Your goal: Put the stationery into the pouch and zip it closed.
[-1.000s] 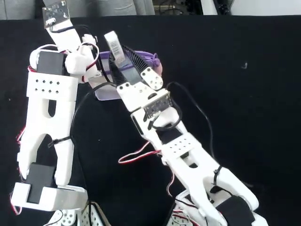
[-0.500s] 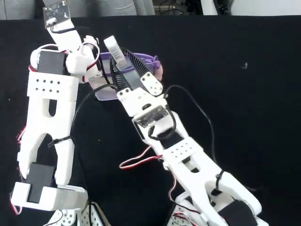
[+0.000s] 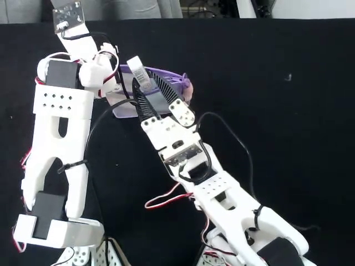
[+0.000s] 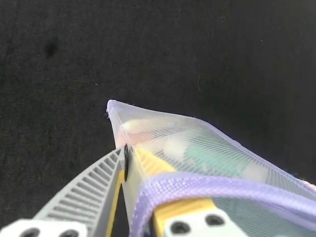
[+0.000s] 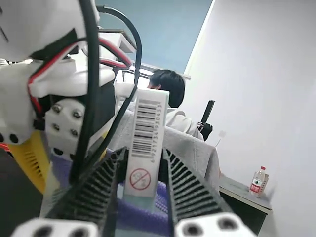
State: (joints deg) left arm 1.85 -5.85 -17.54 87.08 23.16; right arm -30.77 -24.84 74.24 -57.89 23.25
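Pouch held up by its end near the table's far edge, left of the middle, with a white barcoded item poised over it.

In the high view, your left gripper pinches one end of the pouch, probably so that the purple-edged mouth sags open. Your right gripper holds the white barcoded item upright just above that mouth. Your left wrist view adds what the overhead angle hides: the grey and yellow fingers are clamped narrow on the mesh wall, and pale, green and pinkish things already lie inside. Your right wrist view shows the black fingers closed on the item's lower half, with the purple rim directly beneath, so it looks ready to go down. Zipping, I'd judge, comes only after that.
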